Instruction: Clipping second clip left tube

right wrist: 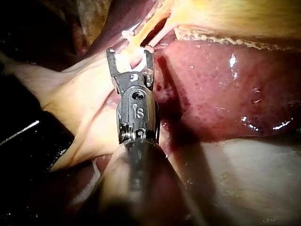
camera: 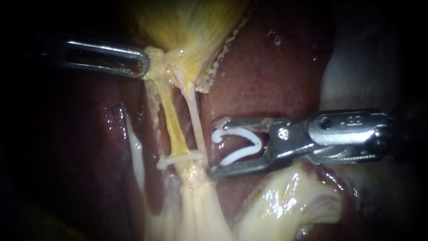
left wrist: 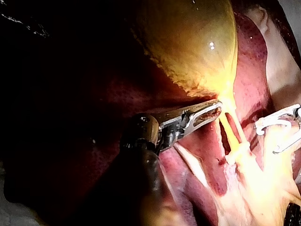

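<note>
The left instrument (camera: pixel 145 65) has its jaws clamped on the low end of the gallbladder (camera: pixel 187 27). Under it runs the left tube (camera: pixel 171 127), with a shut clip (camera: pixel 183 157) low across it. Just beside the tubes, the right instrument (camera: pixel 214 147) holds an open clip (camera: pixel 243 131) in its wide jaws.

The left instrument (camera: pixel 143 62) has its jaws clamped on the gallbladder (camera: pixel 191 31), the right instrument (camera: pixel 215 147) its jaws wide, only the right one touching a clip (camera: pixel 244 131).

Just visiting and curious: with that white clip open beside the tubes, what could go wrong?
The open clip held by the right instrument might catch the right tube, which lies nearer it than the left tube. It might hit the clip already on the tubes. The left instrument might lose its hold on the gallbladder.
</note>
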`<control>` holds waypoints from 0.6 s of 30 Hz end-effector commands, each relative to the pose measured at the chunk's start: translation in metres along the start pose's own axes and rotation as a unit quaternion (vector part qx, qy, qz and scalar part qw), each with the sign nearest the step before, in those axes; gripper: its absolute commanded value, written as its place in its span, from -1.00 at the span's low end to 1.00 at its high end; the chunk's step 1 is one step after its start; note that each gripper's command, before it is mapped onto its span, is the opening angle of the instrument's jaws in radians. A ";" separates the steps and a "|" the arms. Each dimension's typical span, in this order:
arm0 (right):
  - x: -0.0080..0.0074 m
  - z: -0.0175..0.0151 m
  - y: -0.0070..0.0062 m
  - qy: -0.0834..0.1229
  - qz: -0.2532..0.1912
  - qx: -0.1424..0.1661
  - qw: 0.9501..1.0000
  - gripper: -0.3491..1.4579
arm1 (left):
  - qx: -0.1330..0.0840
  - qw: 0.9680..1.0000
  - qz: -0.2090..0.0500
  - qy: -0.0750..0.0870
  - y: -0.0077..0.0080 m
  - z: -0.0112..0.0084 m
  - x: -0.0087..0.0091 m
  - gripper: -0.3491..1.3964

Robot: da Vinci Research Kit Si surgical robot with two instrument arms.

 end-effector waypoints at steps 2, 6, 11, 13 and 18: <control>-0.0001 0.0006 0.0002 0.001 0.002 0.005 1.000 -0.07 | 0.000 1.000 0.000 0.000 0.0000 0.0000 0.0000 -1.00; -0.0002 0.0016 0.0006 0.004 0.005 0.008 1.000 -0.07 | 0.000 1.000 0.000 0.000 -0.0001 0.0000 0.0000 -1.00; -0.0007 0.0022 0.0012 0.004 0.012 0.013 1.000 -0.07 | 0.001 1.000 0.003 0.000 -0.0001 0.0001 0.0000 -1.00; -0.0009 0.0024 0.0014 0.003 0.011 0.017 1.000 -0.07 | 0.002 1.000 0.003 0.001 -0.0001 0.0001 0.0001 -1.00; -0.0016 0.0028 0.0019 0.004 0.013 0.028 1.000 -0.07 | 0.002 1.000 0.003 0.001 -0.0002 0.0001 0.0001 -1.00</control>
